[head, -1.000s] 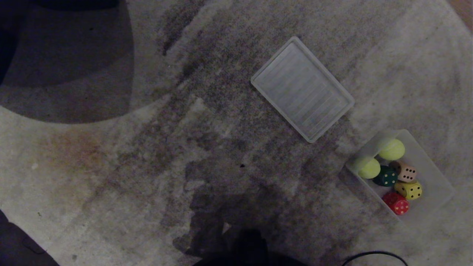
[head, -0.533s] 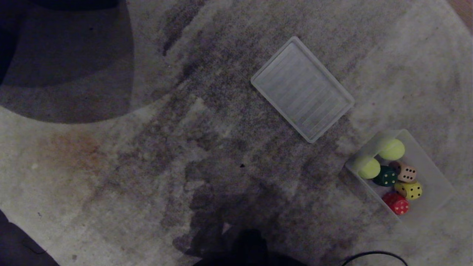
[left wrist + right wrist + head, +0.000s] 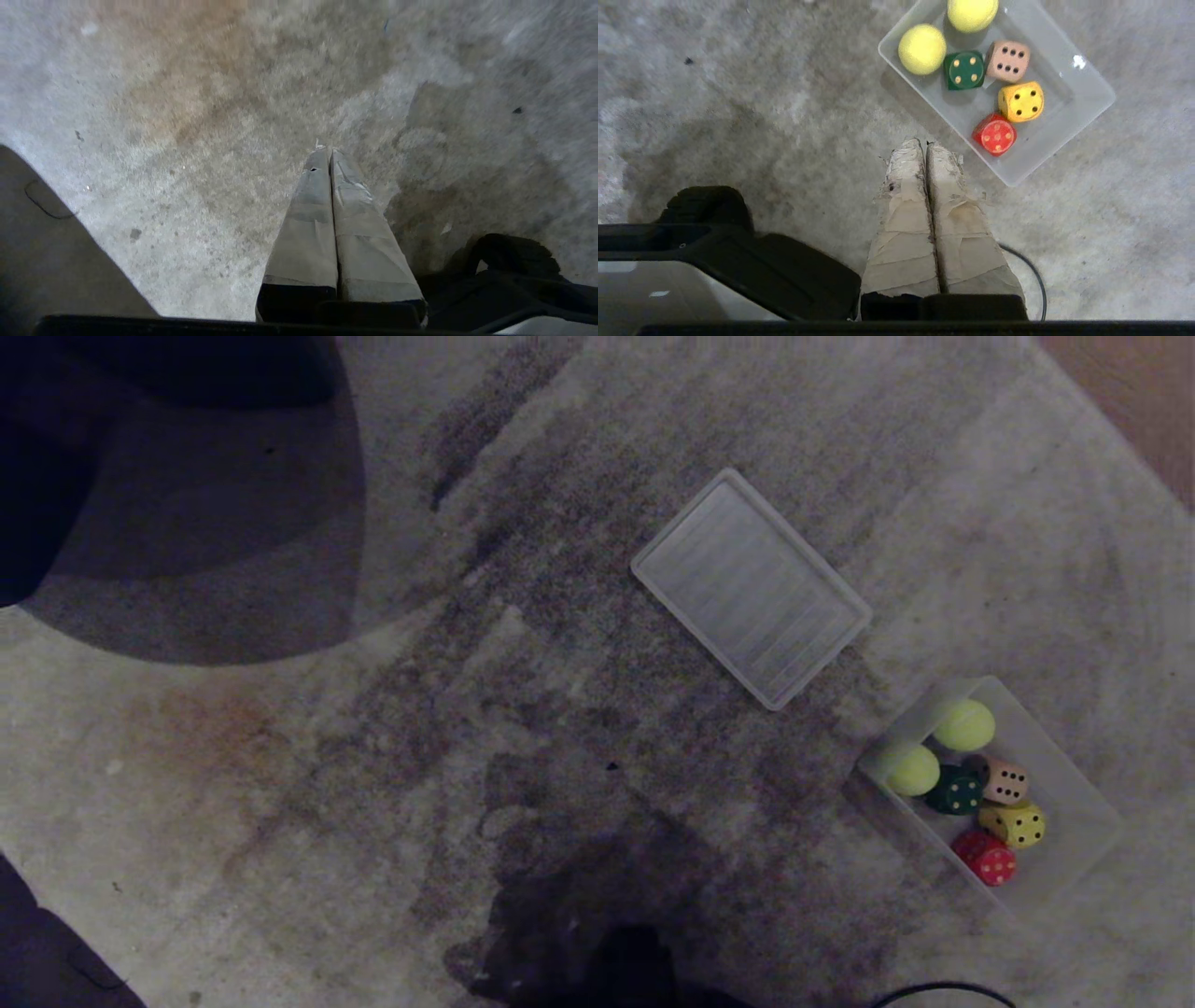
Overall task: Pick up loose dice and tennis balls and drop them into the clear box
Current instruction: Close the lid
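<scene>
6 items, 4 dice (image 3: 991, 816) + 2 tennis balls (image 3: 937, 749), sit inside your clear box (image 3: 1083, 803) at 4 o'clock; nothing loose visible, so task looks done. Left gripper (image 3: 325, 150) & right gripper (image 3: 922, 142) both clenched, empty, over carpet (image 3: 373, 756).

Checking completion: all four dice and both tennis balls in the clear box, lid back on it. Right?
Not quite: the lid is off, lying on the carpet apart from the clear box, as the head view shows. The dice and tennis balls are all inside.
</scene>
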Controlling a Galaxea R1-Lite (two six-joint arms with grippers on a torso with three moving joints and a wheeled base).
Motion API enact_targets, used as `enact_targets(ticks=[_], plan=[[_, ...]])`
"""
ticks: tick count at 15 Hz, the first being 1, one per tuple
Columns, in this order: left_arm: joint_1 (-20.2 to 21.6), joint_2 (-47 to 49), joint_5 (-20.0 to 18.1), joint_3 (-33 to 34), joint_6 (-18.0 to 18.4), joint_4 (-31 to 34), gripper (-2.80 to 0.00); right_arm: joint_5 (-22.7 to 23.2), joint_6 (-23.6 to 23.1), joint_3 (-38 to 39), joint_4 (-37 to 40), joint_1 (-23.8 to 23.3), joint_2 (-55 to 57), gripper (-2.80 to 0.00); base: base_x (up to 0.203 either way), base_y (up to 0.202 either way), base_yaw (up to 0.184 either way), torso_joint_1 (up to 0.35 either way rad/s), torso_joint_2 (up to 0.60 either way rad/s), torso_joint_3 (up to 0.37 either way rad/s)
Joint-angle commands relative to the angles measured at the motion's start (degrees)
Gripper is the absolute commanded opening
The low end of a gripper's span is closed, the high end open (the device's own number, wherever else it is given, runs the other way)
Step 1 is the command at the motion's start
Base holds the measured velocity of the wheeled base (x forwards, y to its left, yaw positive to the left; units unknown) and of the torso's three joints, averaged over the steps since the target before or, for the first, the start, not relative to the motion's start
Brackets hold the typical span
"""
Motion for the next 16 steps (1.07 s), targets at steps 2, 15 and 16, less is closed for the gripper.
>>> enact_targets(ticks=[2,15,16], plan=[[0.0,0.06,0.01,0.09,-0.19,-0.02,-2.8,0.05,0.02,0.0,0.02,-0.04,0.16,-2.8,0.0,0.0,0.0,0.001,0.0,0.202],[0.0,0.06,0.01,0.09,-0.19,-0.02,-2.8,0.05,0.02,0.0,0.02,0.05,0.16,-2.8,0.0,0.0,0.0,0.003,0.0,0.204],[0.0,0.06,0.01,0.09,-0.19,-0.02,-2.8,0.05,0.02,0.0,0.02,0.05,0.16,-2.8,0.0,0.0,0.0,0.002,0.01,0.2]])
